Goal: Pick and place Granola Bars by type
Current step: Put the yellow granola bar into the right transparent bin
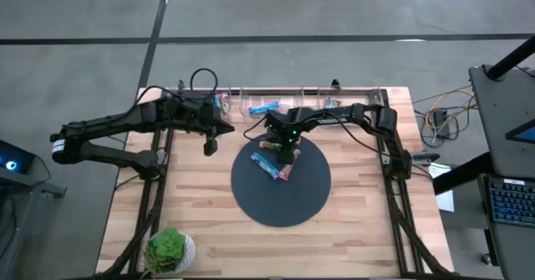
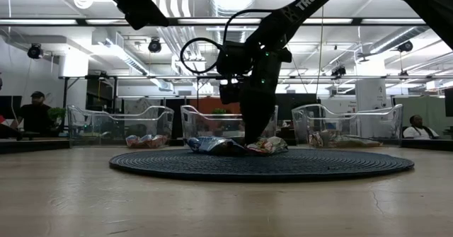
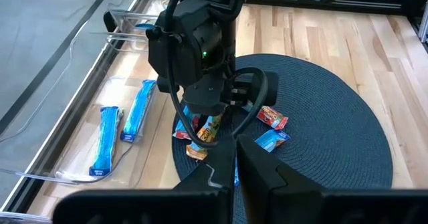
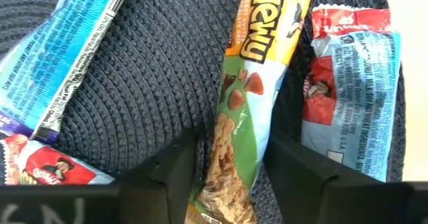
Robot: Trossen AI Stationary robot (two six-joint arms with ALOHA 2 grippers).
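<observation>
My right gripper (image 4: 231, 177) sits low on the dark round mat (image 1: 301, 201), its fingers (image 4: 170, 167) straddling a green-and-tan bar (image 4: 247, 103). Other bars crowd it closely: a red-and-blue one (image 4: 348, 83) just beside one finger, a bright blue one (image 4: 60, 57) near the other. The front half of the mat is bare, open room. My left gripper (image 1: 210, 146) hangs over bare wood beside the mat. Clear bins (image 2: 212, 127) wall the back edge. A potted plant (image 1: 170, 251) occupies the front left corner.

Granola bars (image 1: 274, 165) lie on the round mat (image 1: 292, 205); more sit in bins (image 1: 266, 106) behind it
</observation>
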